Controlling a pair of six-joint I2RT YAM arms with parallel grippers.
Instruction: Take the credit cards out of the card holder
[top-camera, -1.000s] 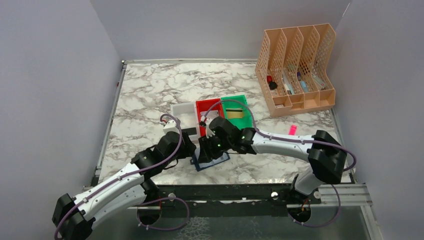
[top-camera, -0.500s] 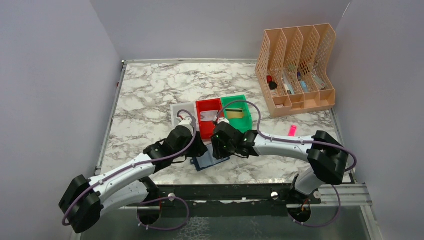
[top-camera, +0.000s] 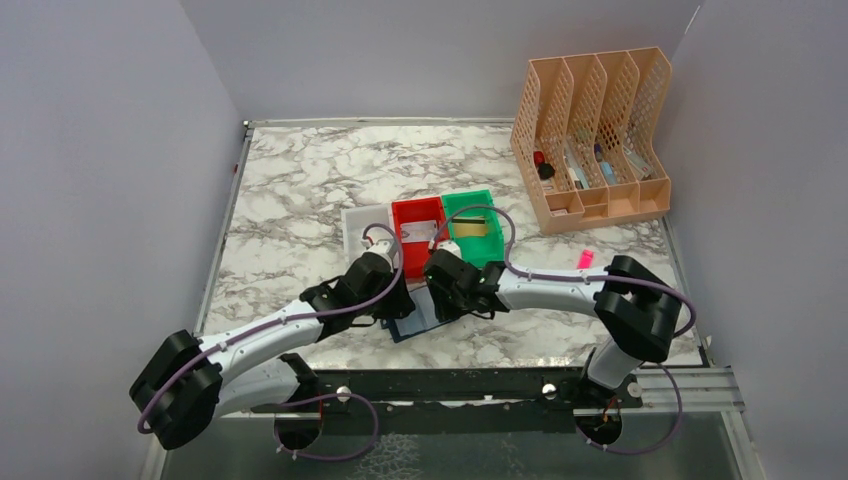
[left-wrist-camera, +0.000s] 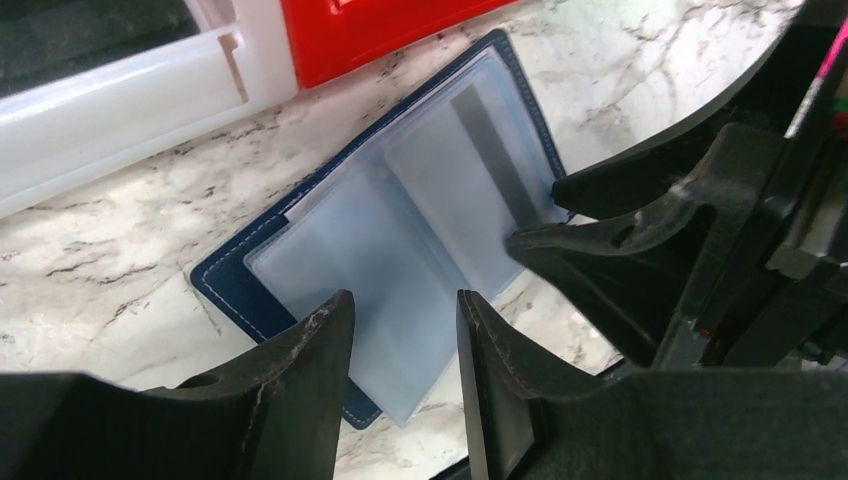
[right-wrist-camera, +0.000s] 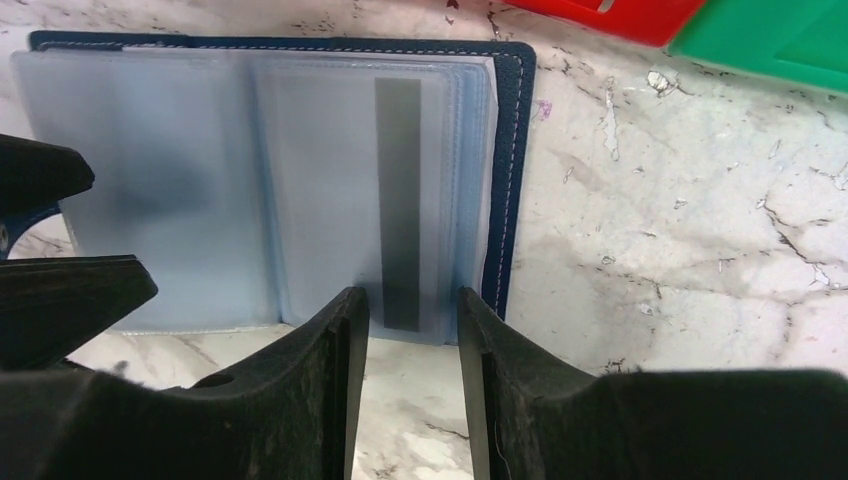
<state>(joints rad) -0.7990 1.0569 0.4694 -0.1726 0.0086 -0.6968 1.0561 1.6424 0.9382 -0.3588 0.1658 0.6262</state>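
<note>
One card holder (top-camera: 418, 322) lies open, with one grey card (right-wrist-camera: 400, 200) showing in its sleeves. Behind the holder stand three bins: one white (top-camera: 365, 210), one red (top-camera: 415, 203), one green (top-camera: 468, 194). Right of the holder lies one pink stick (top-camera: 584, 260); farther back on that side stands one four-slot rack (top-camera: 590, 140). Two of mine hang over the holder: left gripper (left-wrist-camera: 400, 305), right gripper (right-wrist-camera: 412, 300).

From above, mostly hidden under left gripper (top-camera: 398, 304) and right gripper (top-camera: 438, 306): holder (top-camera: 410, 328), only pale sleeves and a blue edge showing toward the table's (top-camera: 300, 190) near edge. Through the cloudy sleeve (right-wrist-camera: 330, 180), only a card's (right-wrist-camera: 402, 200) dark stripe; cannot tell its colour. Rack (top-camera: 592, 130) contents at the far right corner too small to name.
</note>
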